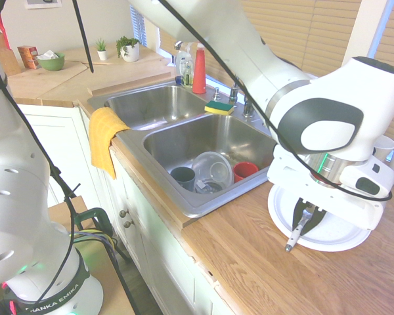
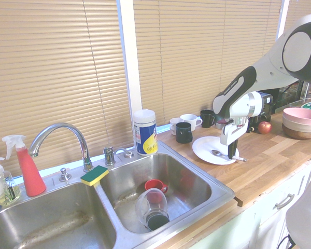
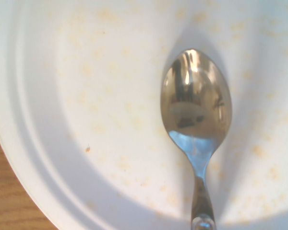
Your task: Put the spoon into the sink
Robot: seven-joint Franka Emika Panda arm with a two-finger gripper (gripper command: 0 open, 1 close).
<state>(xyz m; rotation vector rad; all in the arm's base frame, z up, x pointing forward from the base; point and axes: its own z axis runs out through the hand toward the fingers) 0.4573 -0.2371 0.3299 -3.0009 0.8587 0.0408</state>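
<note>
The shiny silver spoon (image 1: 295,237) lies on a white plate (image 1: 335,233) on the wooden counter, right of the sink (image 1: 184,197). My gripper (image 1: 306,215) is lowered over the plate, its dark fingers closed in on the spoon's handle near the middle. From the other side, the spoon (image 2: 217,153) lies flat on the plate (image 2: 205,148) with the gripper (image 2: 232,153) over its handle. Close up, the spoon (image 3: 197,105) shows bowl-up in the crumb-speckled plate (image 3: 86,120). The sink (image 2: 217,189) has two steel basins and a curved faucet (image 2: 62,135).
The near basin holds a glass jar (image 1: 213,169), a red cup (image 1: 245,170) and a dark cup (image 1: 182,176). A sponge (image 1: 218,107) sits on the rim, a yellow cloth (image 1: 104,134) over its edge. Mugs (image 2: 184,130), stacked bowls (image 2: 302,122) and an apple (image 2: 265,127) stand beyond the plate.
</note>
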